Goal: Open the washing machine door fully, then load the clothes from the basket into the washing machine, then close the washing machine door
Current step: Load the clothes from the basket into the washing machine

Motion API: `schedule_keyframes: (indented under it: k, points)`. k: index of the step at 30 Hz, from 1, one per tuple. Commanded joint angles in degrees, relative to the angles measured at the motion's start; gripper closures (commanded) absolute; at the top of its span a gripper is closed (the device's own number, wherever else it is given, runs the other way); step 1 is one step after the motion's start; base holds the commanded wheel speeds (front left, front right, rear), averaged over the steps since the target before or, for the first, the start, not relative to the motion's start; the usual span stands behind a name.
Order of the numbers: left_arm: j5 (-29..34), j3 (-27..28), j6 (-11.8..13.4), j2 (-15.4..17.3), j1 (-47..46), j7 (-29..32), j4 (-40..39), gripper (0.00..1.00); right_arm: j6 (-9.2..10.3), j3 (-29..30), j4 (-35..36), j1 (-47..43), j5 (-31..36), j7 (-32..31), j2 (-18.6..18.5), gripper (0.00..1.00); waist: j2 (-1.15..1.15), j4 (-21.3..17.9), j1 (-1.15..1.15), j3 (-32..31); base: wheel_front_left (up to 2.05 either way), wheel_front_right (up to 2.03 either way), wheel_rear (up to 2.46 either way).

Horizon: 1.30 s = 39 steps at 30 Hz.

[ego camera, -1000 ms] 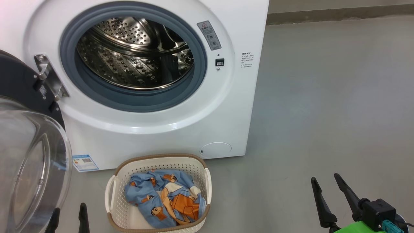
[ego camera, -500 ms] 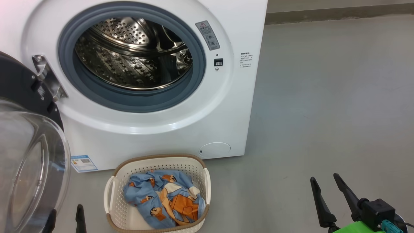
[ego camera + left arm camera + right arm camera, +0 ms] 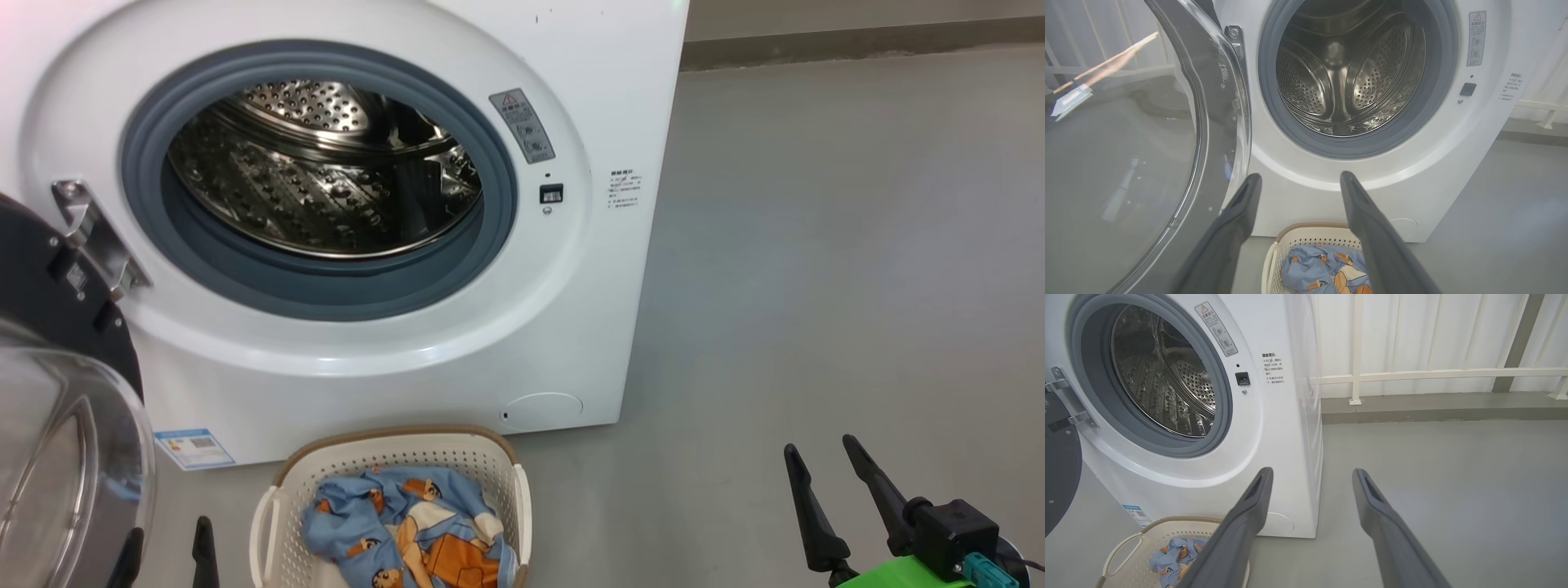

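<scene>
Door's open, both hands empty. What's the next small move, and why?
Probably lower the left hand toward the clothes in the basket: the washing machine door stands wide open, the drum looks empty, and the left hand, open, sits nearest the basket.

The big white boxy front-loading washing machine (image 3: 620, 98) stands on the grey floor (image 3: 816, 245). Its round black glass-windowed door (image 3: 49, 286) hangs open at the left of its front. The small cream perforated plastic basket (image 3: 392, 438) sits directly before the machine, with the light blue printed garment (image 3: 408, 531) inside it.
</scene>
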State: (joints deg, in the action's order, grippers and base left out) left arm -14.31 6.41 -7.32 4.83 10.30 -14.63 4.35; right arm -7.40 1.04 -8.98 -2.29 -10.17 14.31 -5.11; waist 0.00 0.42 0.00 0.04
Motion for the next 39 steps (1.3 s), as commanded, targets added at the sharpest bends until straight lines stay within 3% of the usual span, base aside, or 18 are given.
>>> schedule_keyframes:
  k: [1,25,32,39]
  points:
    - [0.71,2.10,0.08,0.58,-2.10,-0.37,-1.51,0.00,-0.09,-1.01,1.30,1.69,0.24,0.69,-0.41,0.00,0.00,0.03,0.00,0.01,0.67,-0.67,0.00]
    - [-0.18,-0.03,-0.15,-0.23,-1.71,-0.37,-4.21,0.00,-0.09,-1.26,1.50,1.67,0.42,0.69,0.18,0.00,0.00,-0.01,0.00,1.09,0.05,-0.05,0.00]
    - [-0.93,-2.17,-0.15,1.49,-2.14,-0.37,-4.52,0.00,-0.09,-1.40,1.77,2.58,0.58,0.69,0.67,0.00,0.00,-0.63,0.00,3.42,0.00,0.00,0.00]
    - [-5.09,-5.09,-0.16,3.95,-4.08,-0.37,0.18,0.00,-0.09,-1.56,2.35,4.00,1.22,0.69,1.48,0.00,0.00,-2.38,0.00,7.89,0.00,0.00,0.00]
